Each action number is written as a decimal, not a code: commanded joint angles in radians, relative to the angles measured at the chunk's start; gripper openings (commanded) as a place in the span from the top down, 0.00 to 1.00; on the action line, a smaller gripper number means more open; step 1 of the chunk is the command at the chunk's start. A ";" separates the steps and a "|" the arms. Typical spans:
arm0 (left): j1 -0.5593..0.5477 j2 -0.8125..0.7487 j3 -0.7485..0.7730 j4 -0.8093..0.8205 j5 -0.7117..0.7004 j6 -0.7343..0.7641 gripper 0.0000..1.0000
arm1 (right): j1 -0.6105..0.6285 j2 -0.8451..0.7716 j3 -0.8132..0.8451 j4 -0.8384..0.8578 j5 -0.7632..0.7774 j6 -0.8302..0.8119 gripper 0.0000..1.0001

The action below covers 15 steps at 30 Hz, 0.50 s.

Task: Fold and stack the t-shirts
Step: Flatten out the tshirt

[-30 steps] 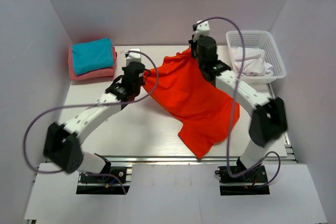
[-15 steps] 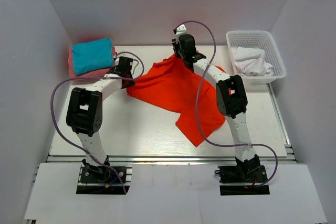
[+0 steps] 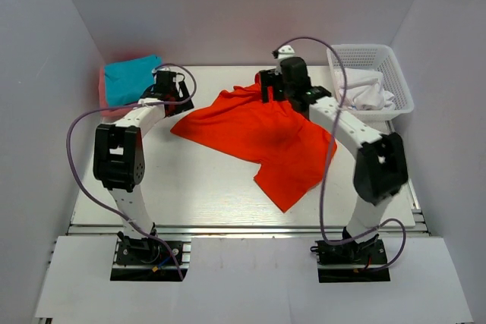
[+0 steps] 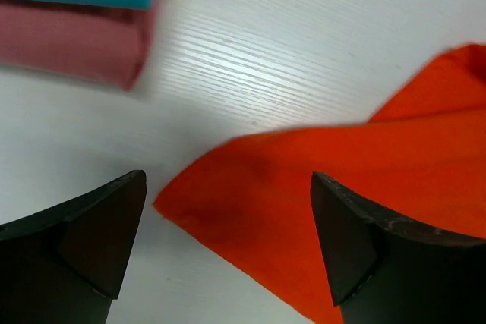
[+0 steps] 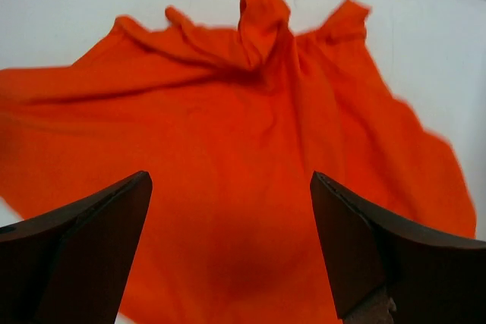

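An orange-red t-shirt [image 3: 258, 138] lies spread and rumpled across the middle of a white table [image 3: 190, 187]. Its far edge is bunched into a small peak, and one end trails toward the near edge. Plain pale grey walls [image 3: 228, 5] close the table in on the left, right and far sides, and a metal rail [image 3: 243, 227] runs along the front. In the left wrist view the tabletop shows a fine wood grain.

At the far left corner a folded teal t-shirt [image 3: 129, 80] rests on a folded pink t-shirt [image 4: 68, 43]. At the far right a white mesh basket [image 3: 372, 55] holds crumpled white t-shirts [image 3: 364, 90].

The left gripper [image 3: 168, 90] is over the orange-red shirt's left corner, just beside the folded stack. Its fingers are spread wide with nothing between them. The right gripper [image 3: 282, 85] is over the bunched far edge, its fingers likewise parted and holding nothing. Purple cables [image 3: 76, 134] loop from both arms.
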 commanded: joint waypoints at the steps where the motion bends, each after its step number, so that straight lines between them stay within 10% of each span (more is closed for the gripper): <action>1: -0.022 -0.126 -0.060 0.111 0.143 0.115 0.01 | 0.000 -0.192 -0.182 -0.002 -0.013 0.188 0.10; 6: -0.032 -0.070 -0.066 0.184 0.391 0.159 0.01 | -0.003 -0.324 -0.453 -0.085 0.013 0.329 0.10; 15: -0.032 0.047 -0.084 0.164 0.419 0.146 0.01 | -0.035 -0.350 -0.642 -0.185 0.067 0.478 0.10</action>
